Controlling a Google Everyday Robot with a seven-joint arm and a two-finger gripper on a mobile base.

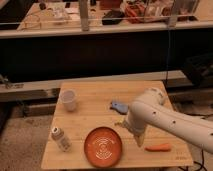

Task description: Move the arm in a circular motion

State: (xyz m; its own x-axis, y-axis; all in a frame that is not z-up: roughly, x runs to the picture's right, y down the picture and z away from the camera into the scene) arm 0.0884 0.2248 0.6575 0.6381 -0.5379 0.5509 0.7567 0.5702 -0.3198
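Note:
The cream-white arm (165,117) reaches in from the right over the wooden table (90,117). Its rounded joint (149,100) is above the table's right half, and the last segment points down. The small pale gripper (138,141) at the tip hangs well above the table, between the orange plate (103,146) and the carrot (159,147). It holds nothing that I can see.
A white cup (69,100) stands at the back left. A blue object (119,106) lies mid-table, just left of the arm. A small white bottle (61,138) lies at the front left. A dark rail and a cluttered bench run behind the table.

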